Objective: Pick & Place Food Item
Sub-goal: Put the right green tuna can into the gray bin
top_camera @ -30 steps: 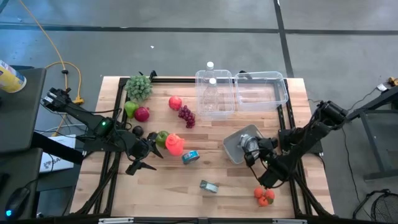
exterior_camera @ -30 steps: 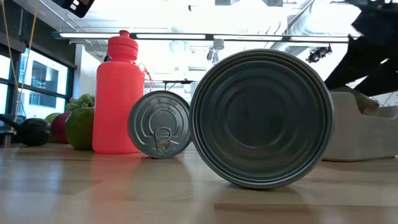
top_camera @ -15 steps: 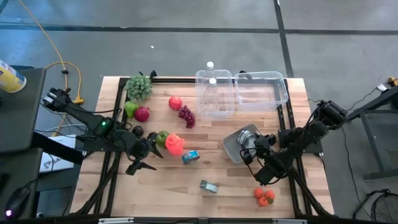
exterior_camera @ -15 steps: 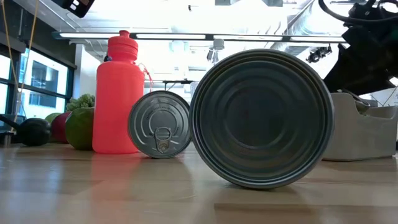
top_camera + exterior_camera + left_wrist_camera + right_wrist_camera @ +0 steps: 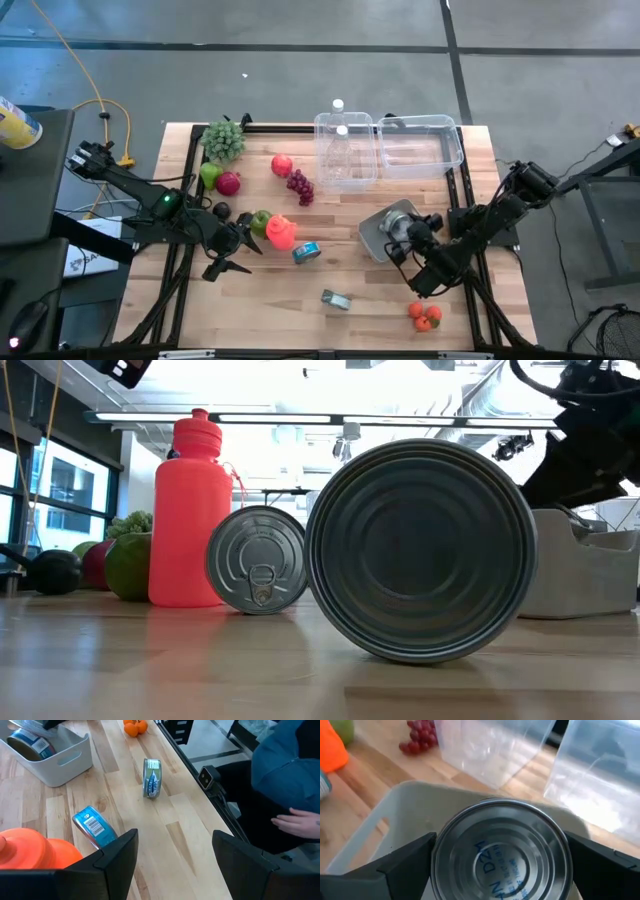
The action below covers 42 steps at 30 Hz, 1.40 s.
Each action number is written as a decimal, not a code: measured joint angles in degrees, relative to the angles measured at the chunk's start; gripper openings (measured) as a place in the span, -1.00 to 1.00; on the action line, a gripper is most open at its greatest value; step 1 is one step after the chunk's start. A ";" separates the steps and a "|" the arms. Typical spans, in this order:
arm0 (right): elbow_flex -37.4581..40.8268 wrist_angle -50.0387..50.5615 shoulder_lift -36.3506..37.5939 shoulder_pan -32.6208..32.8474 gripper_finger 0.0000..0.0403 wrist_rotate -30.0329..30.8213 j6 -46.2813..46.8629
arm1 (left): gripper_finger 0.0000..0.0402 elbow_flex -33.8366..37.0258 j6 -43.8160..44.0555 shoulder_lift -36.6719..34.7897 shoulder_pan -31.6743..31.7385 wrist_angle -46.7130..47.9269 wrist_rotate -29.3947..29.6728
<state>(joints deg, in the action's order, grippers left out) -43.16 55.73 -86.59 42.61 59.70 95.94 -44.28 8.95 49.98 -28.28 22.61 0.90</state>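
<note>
A silver can [image 5: 500, 855] with a blue label sits between the fingers of my right gripper [image 5: 500, 840], which is shut on it. The gripper is above the grey bin [image 5: 375, 243] on the table's right half. The left wrist view shows the can [image 5: 27, 745] tilted inside the bin [image 5: 55, 765]. My left gripper [image 5: 175, 865] is open and touches nothing. It hovers over the table's left half [image 5: 238, 240], beside the green apple [image 5: 261, 220] and the orange bottle [image 5: 281, 233]. My right gripper pinches the can's round side wall [image 5: 437, 865] between its two fingers, one on each side, with the can's flat end facing the wrist camera. The can is tilted and down inside the grey bin. Whether its lower end rests on the bin floor is hidden.
Two flat cans lie on the wood [image 5: 306, 252] [image 5: 337, 299], and orange fruits [image 5: 425, 315] sit near the right front corner. Red grapes [image 5: 299, 186], a red apple [image 5: 282, 165], a green succulent plant and clear tubs [image 5: 420, 145] stand farther back. A person's hand [image 5: 295, 822] is beyond the table's edge.
My right gripper, still holding the can, has shifted a little toward the table's far edge over the grey bin. In the low view its arm has come farther into the picture's upper right. My left arm has kept still.
</note>
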 joint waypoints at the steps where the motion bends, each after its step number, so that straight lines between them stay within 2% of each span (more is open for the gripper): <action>1: -0.02 -0.27 0.00 0.02 0.94 -0.57 -0.02 | 0.22 0.01 0.00 0.00 0.00 0.00 -0.01; 6: -0.02 -2.08 0.00 0.01 0.89 -1.38 -0.24 | 0.22 0.01 0.00 0.00 -0.01 0.00 -0.01; 10: -0.02 -2.44 0.01 -0.83 0.96 -1.39 -0.24 | 0.22 0.00 0.00 0.01 -0.01 0.00 0.00; 15: -0.02 -7.86 0.00 -1.41 0.92 -1.09 -3.53 | 0.22 0.01 0.00 0.00 -0.02 0.00 0.00; 17: -0.02 -7.11 0.02 -1.34 0.94 0.36 -3.90 | 0.22 -0.01 0.00 0.02 -0.02 0.02 0.00; 21: -0.02 -8.93 0.00 -0.66 0.95 7.00 2.35 | 0.22 0.01 0.00 0.00 -0.01 0.00 -0.02; 29: -0.07 -20.57 -2.45 1.13 0.97 9.65 -9.09 | 0.22 -0.01 0.00 0.00 0.00 0.01 -0.01; 35: -0.02 -28.63 -8.26 1.73 0.97 9.00 -10.88 | 0.22 0.00 0.00 0.00 0.00 0.02 -0.01; 42: -0.04 -30.15 -9.92 2.40 0.97 6.34 -12.20 | 0.22 0.00 0.00 0.00 -0.01 0.02 0.00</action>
<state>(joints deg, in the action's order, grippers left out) -43.20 25.58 -96.51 45.01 66.04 83.74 -44.27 8.95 49.98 -28.29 22.63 0.90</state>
